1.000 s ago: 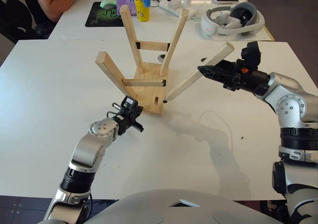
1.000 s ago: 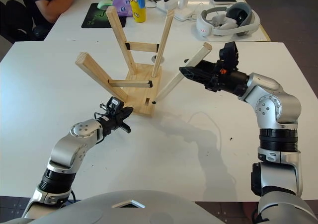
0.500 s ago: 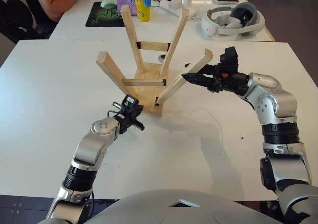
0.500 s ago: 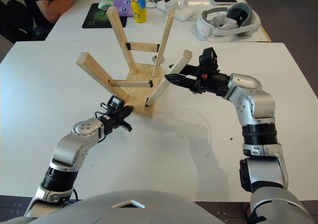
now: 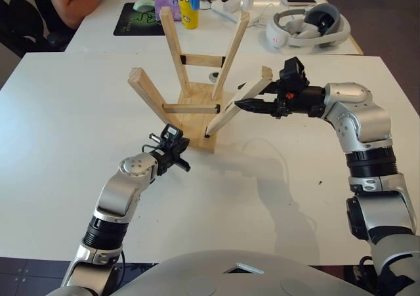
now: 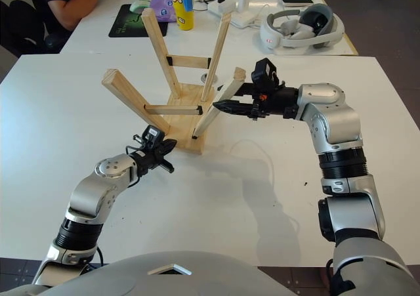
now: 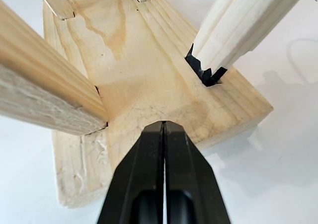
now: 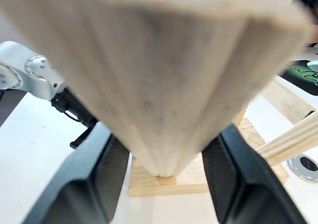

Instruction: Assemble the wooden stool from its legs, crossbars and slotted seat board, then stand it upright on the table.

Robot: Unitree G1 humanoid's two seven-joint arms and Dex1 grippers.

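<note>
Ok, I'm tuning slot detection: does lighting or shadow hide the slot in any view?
Left wrist view: the seat board is evenly lit without glare, and the slot at the leg's tip reads as a dark notch. Right wrist view: the leg in the right claw blocks the slot. Left eye view: only soft shadows on the table.

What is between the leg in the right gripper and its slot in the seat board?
Nothing visible. The leg has its black-tipped end already at the slot in the seat board; the right gripper holds it higher up. The left gripper, shut, sits at the board's near edge, clear of that slot.
</note>
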